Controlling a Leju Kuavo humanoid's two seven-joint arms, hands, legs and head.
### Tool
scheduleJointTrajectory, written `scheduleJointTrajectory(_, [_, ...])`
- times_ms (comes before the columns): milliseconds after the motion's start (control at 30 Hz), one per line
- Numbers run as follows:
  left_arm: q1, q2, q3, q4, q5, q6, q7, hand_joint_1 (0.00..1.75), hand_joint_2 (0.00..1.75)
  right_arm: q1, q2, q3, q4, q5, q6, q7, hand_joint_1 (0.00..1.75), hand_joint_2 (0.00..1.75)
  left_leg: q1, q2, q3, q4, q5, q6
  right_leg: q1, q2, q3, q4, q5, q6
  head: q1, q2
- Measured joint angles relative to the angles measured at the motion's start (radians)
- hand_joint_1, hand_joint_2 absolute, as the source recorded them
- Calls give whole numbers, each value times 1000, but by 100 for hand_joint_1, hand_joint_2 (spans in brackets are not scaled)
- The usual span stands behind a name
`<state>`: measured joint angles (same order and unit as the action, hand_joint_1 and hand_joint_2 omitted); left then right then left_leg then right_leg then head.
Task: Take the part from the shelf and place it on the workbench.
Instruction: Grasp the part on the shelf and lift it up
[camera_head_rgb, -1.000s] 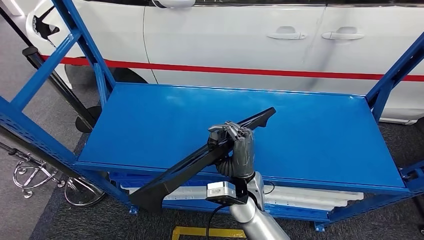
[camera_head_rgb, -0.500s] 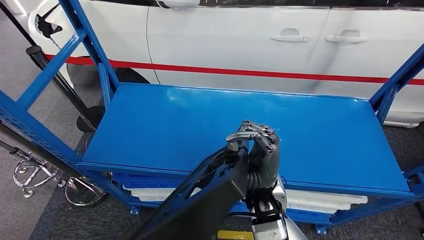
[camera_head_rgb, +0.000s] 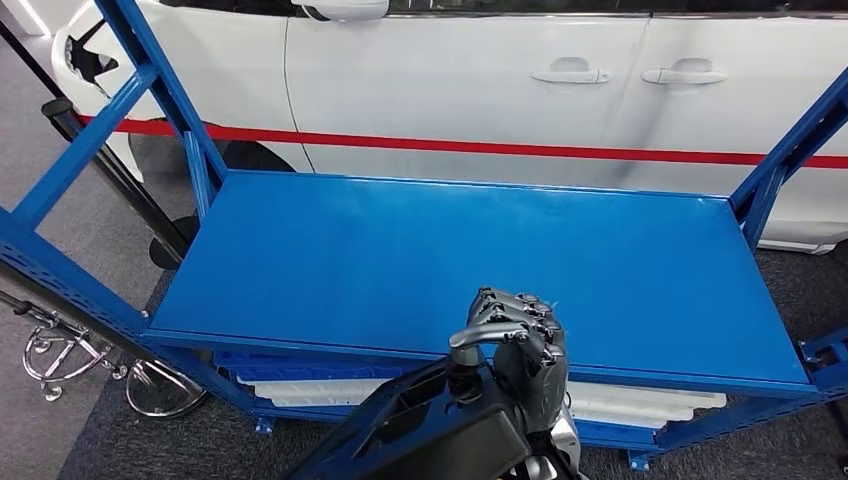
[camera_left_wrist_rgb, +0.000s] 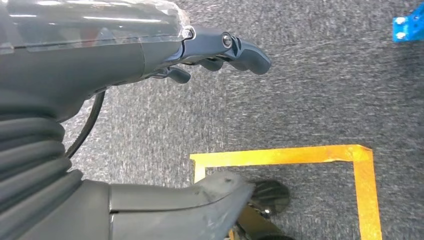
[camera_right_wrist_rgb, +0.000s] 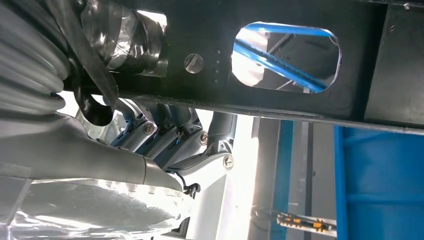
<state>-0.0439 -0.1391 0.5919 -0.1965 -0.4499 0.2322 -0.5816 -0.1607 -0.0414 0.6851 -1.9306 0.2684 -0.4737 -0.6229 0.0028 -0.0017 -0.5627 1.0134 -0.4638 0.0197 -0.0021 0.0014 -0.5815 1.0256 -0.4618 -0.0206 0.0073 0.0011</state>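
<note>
The long black plastic part (camera_head_rgb: 420, 430) is gripped by my right hand (camera_head_rgb: 515, 350), whose fingers curl over its upper edge. Hand and part sit just in front of the blue shelf's (camera_head_rgb: 450, 250) front edge, low in the head view, and the part runs down toward me, off the shelf top. In the right wrist view the black part (camera_right_wrist_rgb: 280, 100), with its rounded cutout, lies across my fingers (camera_right_wrist_rgb: 175, 145). My left hand (camera_left_wrist_rgb: 150, 50) hangs over the grey carpet with fingers and thumb apart, holding nothing.
A white car (camera_head_rgb: 450, 90) with a red stripe stands right behind the shelf. Blue uprights (camera_head_rgb: 160, 90) frame both ends. White parts (camera_head_rgb: 300, 392) lie on the lower level. A chrome stand (camera_head_rgb: 60, 360) is at the left. Yellow tape (camera_left_wrist_rgb: 300, 155) marks the carpet.
My right hand has pulled back from over the shelf toward me and risen higher, carrying the black part off the shelf top. The part's far tip no longer reaches over the blue surface.
</note>
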Motion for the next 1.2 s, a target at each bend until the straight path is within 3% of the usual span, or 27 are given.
scheduleJointTrajectory(133, [2, -2, 10, 0, 4, 0, -7, 0, 175, 8, -5, 2, 0, -2, -8, 0, 175, 175, 3, 1, 10, -24, 13, 19, 0, -1, -1, 9, -10, 24, 0, 0])
scheduleJointTrajectory(167, [2, -3, 12, 0, 4, 1, -10, 0, 175, 12, -6, 2, 1, -2, -10, 0, 175, 175, 6, 2, 13, -32, 18, 24, -1, -1, -15, 41, -32, 29, 0, 0])
scheduleJointTrajectory(267, [2, -3, 14, 0, -6, 18, -13, 0, 175, 36, -11, 2, 12, -2, -11, -2, 175, 175, 6, 3, 10, -34, 21, 30, -6, -1, -102, 225, -125, 39, 0, 0])
scheduleJointTrajectory(300, [2, -4, 14, 0, -12, 26, -13, 0, 175, 45, -13, 2, 17, -1, -12, -3, 175, 175, 6, 3, 9, -32, 21, 30, -7, -1, -121, 263, -133, 42, 0, 0])
scheduleJointTrajectory(333, [2, -5, 14, 0, -19, 33, -12, 0, 175, 51, -14, 2, 22, -1, -12, -4, 175, 175, 6, 3, 9, -30, 20, 29, -10, -1, -121, 262, -120, 44, 0, 0])
scheduleJointTrajectory(367, [2, -6, 14, 0, -24, 40, -10, 0, 175, 55, -15, 2, 26, -1, -12, -6, 175, 175, 6, 2, 9, -26, 18, 27, -12, -1, -101, 223, -91, 45, 0, 0])
scheduleJointTrajectory(400, [2, -8, 14, 0, -28, 46, -8, 0, 175, 58, -16, 2, 29, 0, -12, -7, 175, 175, 7, 2, 9, -22, 15, 24, -14, -2, -67, 156, -54, 44, 0, 0])
scheduleJointTrajectory(467, [1, -11, 14, 0, -34, 55, -3, 0, 175, 61, -17, 2, 32, 2, -11, -7, 175, 175, 4, 1, 5, -9, 7, 14, -14, -1, -10, 39, -12, 37, 0, 0])
scheduleJointTrajectory(500, [1, -11, 14, 0, -36, 58, -1, 0, 175, 64, -17, 2, 33, 2, -11, -7, 175, 175, 2, 0, 3, -4, 4, 9, -12, -1, 2, 13, -7, 32, 0, 0])
scheduleJointTrajectory(600, [1, -12, 15, 0, -27, 45, 6, 0, 175, 74, -17, 1, 38, 4, -11, -7, 175, 175, 4, 0, 1, 0, 0, -8, -9, 0, 2, 4, -6, 13, 0, 0])
scheduleJointTrajectory(667, [0, -12, 19, 0, -10, 22, 16, 0, 175, 78, -16, 0, 40, 7, -12, -7, 175, 175, 8, 1, -17, 43, -31, -19, -12, -1, 4, -2, -1, 0, 0, 0])
scheduleJointTrajectory(767, [0, -13, 25, 0, 1, 8, 25, 0, 175, 82, -16, 0, 44, 8, -12, -7, 175, 175, 11, 1, -70, 160, -101, -28, -13, -3, 2, -4, 0, -6, 0, 0])
scheduleJointTrajectory(867, [1, -13, 28, 0, 2, 6, 27, 0, 175, 84, -16, 0, 46, 9, -11, -7, 175, 175, 12, 1, -94, 212, -123, -31, -12, -3, 1, -3, 0, -6, 0, 0])
scheduleJointTrajectory(900, [2, -13, 31, 0, 2, 5, 30, 0, 175, 88, -16, 0, 49, 9, -11, -7, 175, 175, 12, 1, -100, 227, -118, -31, -11, -3, 1, -2, -1, -7, 0, 0])
scheduleJointTrajectory(933, [3, -13, 34, 0, 1, 4, 32, 0, 175, 92, -15, 0, 52, 10, -11, -7, 175, 175, 12, 1, -82, 193, -91, -28, -11, -3, 2, -2, -1, -6, 0, 0])
scheduleJointTrajectory(1033, [1, -13, 40, 0, 2, 2, 38, 0, 175, 99, -13, 0, 58, 9, -10, -8, 175, 175, 5, 1, 7, 9, -8, -10, -8, -1, 4, 0, -2, 3, 0, 0])
scheduleJointTrajectory(1133, [2, -14, 44, 0, 6, 1, 44, 0, 175, 103, -12, 0, 59, 6, -9, -10, 175, 175, 3, -1, 12, -12, -3, 4, -8, -1, 5, -3, 0, 21, 0, 0])
scheduleJointTrajectory(1200, [2, -15, 50, 0, 11, -1, 48, 0, 175, 105, -11, 0, 59, 4, -7, -11, 175, 175, 7, 1, 17, -23, 9, 17, -9, -1, -3, 21, -24, 32, 0, 0])
